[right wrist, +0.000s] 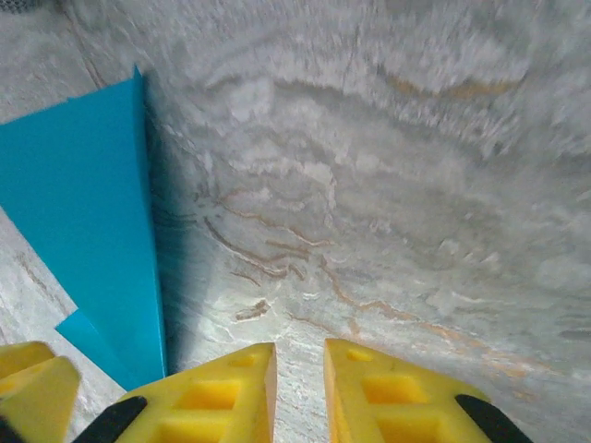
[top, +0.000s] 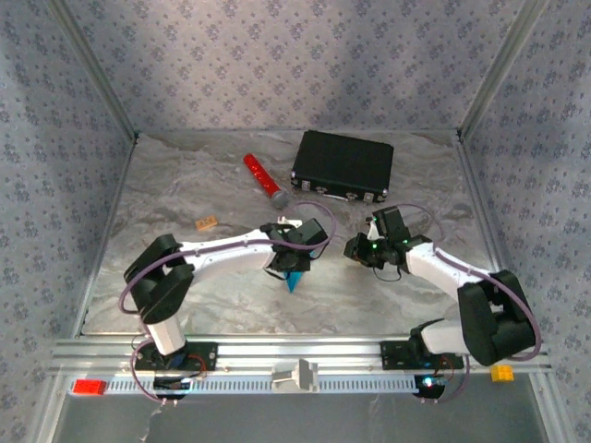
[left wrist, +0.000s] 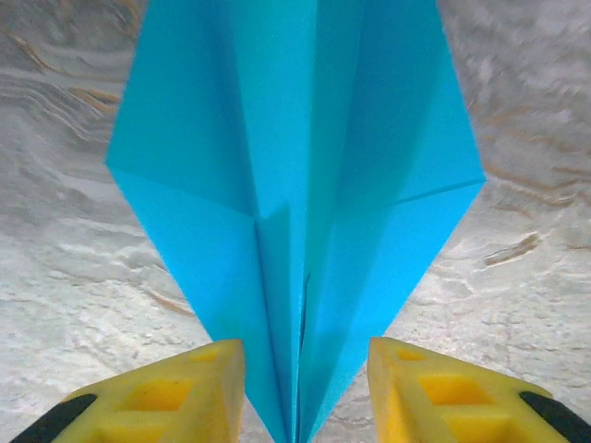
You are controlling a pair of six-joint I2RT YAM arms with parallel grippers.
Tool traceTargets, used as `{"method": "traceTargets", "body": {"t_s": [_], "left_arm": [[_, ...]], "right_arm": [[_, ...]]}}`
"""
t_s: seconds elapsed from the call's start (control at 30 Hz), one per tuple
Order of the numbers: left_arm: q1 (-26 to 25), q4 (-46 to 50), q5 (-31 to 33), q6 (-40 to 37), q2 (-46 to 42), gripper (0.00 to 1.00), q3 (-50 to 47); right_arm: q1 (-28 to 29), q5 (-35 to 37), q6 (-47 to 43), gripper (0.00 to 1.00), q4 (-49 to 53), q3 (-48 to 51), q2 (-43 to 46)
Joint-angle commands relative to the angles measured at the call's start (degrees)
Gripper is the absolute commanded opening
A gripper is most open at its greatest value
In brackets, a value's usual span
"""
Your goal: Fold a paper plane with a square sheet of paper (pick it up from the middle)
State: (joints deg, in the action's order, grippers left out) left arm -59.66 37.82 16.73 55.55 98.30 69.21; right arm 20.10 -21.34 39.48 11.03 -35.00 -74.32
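Observation:
The paper plane (left wrist: 295, 185) is a cyan-blue dart with a centre ridge, and its folded keel runs down between my left gripper's (left wrist: 305, 355) yellow fingers. Those fingers stand apart, with a gap to the keel on each side. From above, the plane's tip (top: 294, 280) pokes out below the left gripper (top: 294, 263) near the table's middle. My right gripper (top: 355, 247) is just to the right of it. In the right wrist view the plane (right wrist: 83, 212) is at the left. The right gripper (right wrist: 298, 355) has a narrow gap between its fingers and only bare table behind it.
A black case (top: 342, 166) lies at the back of the marbled table (top: 185, 185). A red cylinder (top: 263, 180) lies to the left of the case. A small orange block (top: 207, 222) sits further left. Metal frame rails line the sides and the front edge.

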Motion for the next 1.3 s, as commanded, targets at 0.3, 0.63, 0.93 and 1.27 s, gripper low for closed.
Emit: {"method": "traceTargets", "body": {"t_s": [0.3,0.63,0.93,1.27], "left_arm": [[16.36,-14.82,19.58,-21.86,-30.01,0.78,-21.95],[45.61,-37.38,19.54,-43.13,-36.03,0.99,-37.69],[52.93,-66.03,11.42,-51.16,-22.91,1.0,-44.44],[59.35,-93.59,-5.48,-52.36,-9.99,1.0,-49.79]], "right_arm": [[-1.33,48.91,-21.5,0.68,-4.18,0.35,15.35],[-11.75,44.47,-39.53,0.9,-36.85,7.79,-3.74],[-21.36,22.21,-42.46,0.88,-59.83,14.62,-11.29],[-21.85,23.84,-41.07,0.99,-56.93,12.48,-12.93]]}}
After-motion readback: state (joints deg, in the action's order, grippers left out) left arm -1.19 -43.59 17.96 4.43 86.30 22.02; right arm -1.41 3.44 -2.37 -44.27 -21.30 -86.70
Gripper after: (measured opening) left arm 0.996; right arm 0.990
